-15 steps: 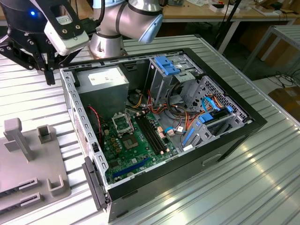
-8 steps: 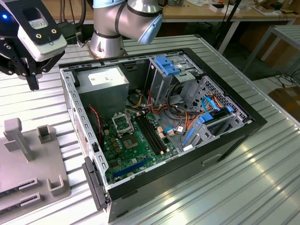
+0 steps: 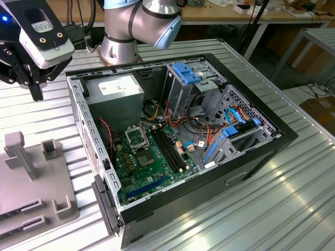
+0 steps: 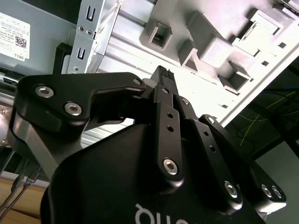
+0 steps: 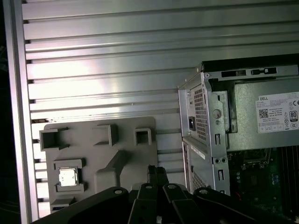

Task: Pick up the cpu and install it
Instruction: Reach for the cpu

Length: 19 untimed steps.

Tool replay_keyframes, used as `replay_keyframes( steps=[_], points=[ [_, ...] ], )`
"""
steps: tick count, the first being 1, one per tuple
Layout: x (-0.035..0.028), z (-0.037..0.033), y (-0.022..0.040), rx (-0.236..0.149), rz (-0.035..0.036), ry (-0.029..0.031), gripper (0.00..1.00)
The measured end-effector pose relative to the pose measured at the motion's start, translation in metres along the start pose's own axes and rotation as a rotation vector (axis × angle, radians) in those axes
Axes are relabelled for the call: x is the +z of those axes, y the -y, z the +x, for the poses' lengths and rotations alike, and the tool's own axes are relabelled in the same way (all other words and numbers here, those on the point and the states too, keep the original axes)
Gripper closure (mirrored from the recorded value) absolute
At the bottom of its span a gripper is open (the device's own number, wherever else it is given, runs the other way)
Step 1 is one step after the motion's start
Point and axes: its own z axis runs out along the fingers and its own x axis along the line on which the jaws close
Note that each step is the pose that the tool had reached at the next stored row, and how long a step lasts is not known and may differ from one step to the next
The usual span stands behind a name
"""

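Though gripper point(image 5: 158, 171) overlaps tray point(image 5: 126, 135), cpu point(image 5: 68, 177) seems seated there.

Matt black pincer point(image 4: 162, 77), shiny metal cpu point(image 5: 68, 177), grey plastic holder point(image 5: 117, 154), ribbed metal table point(image 5: 117, 70).

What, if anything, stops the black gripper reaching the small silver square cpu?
Likely yes: the cpu lies uncovered in a pocket of the grey plastic holder, with nothing between it and the gripper.

**Cpu in its tray pocket**

We see the cpu point(image 5: 68, 177) lying in a square pocket of the grey fixture tray point(image 5: 121, 140) on the ribbed bench point(image 5: 107, 60). Our tool point(image 5: 158, 173) hangs empty, fingertips together, between that pocket and the computer case point(image 5: 205, 130).
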Motion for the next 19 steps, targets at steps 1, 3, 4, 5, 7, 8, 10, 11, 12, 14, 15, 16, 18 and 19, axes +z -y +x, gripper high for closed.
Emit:
replay_keyframes(
  steps=[1, 3, 4, 5, 7, 8, 10, 11, 12, 14, 15, 16, 18, 19],
  points=[
    [-0.0001, 0.0003, 0.0007, 0.000, 0.0001, -0.0001, 0.89],
    [-0.0001, 0.0021, 0.0037, 0.000, 0.0000, 0.0000, 0.89],
    [-0.0002, 0.0033, 0.0057, 0.000, 0.0000, 0.0000, 0.89],
    [-0.0003, 0.0045, 0.0077, 0.000, 0.0000, 0.0000, 0.89],
    [-0.0004, 0.0092, 0.0136, 0.000, 0.0000, 0.0000, 0.89],
    [-0.0004, 0.0107, 0.0152, 0.000, 0.0000, 0.0000, 0.89],
    [-0.0006, 0.0152, 0.0198, 0.000, 0.0001, 0.0000, 0.89],
    [-0.0006, 0.0174, 0.0220, 0.000, 0.0000, 0.0000, 0.89],
    [-0.0005, 0.0192, 0.0233, 0.000, 0.0000, 0.0001, 0.89],
    [-0.0005, 0.0229, 0.0250, 0.000, 0.0000, 0.0000, 0.89],
    [-0.0005, 0.0247, 0.0256, 0.000, 0.0000, 0.0000, 0.89],
    [-0.0005, 0.0266, 0.0263, 0.000, 0.0001, 0.0000, 0.89],
    [-0.0002, 0.0318, 0.0278, 0.000, 0.0000, 0.0000, 0.89],
    [-0.0001, 0.0346, 0.0285, 0.000, -0.0001, 0.0000, 0.89]
  ],
)
